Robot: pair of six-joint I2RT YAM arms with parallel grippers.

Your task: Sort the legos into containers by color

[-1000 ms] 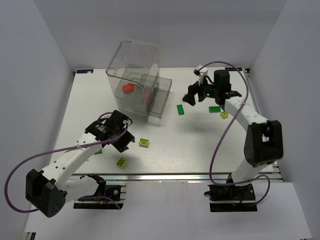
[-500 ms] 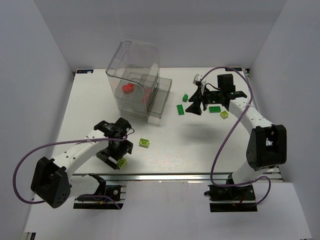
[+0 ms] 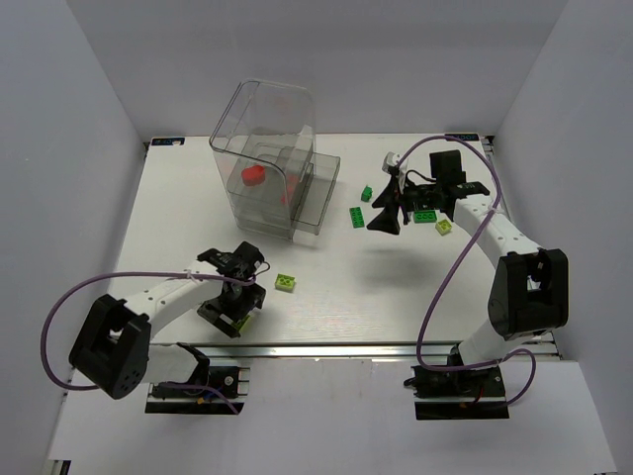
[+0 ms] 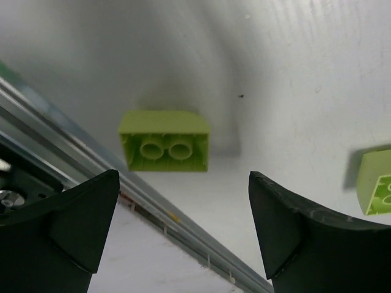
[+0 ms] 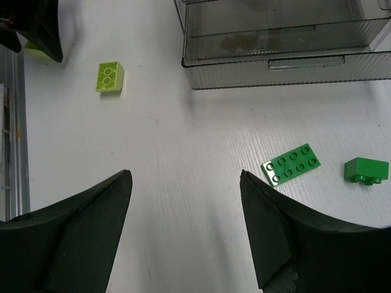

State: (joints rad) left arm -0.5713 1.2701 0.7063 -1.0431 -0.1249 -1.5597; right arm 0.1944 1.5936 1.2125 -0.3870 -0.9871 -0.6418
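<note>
From above, the clear box holds a red brick; at the left wrist, the left gripper gapes wide, a yellow-green brick lying just ahead beside the rail; at the right wrist, the right gripper stands spread above bare table, a dark green plate nearby.

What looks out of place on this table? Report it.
The yellow-green brick in front of the open left tool lies tipped over, its hollow underside showing, close beside the metal rail at the table's near edge. A small green brick also lies tipped over.
</note>
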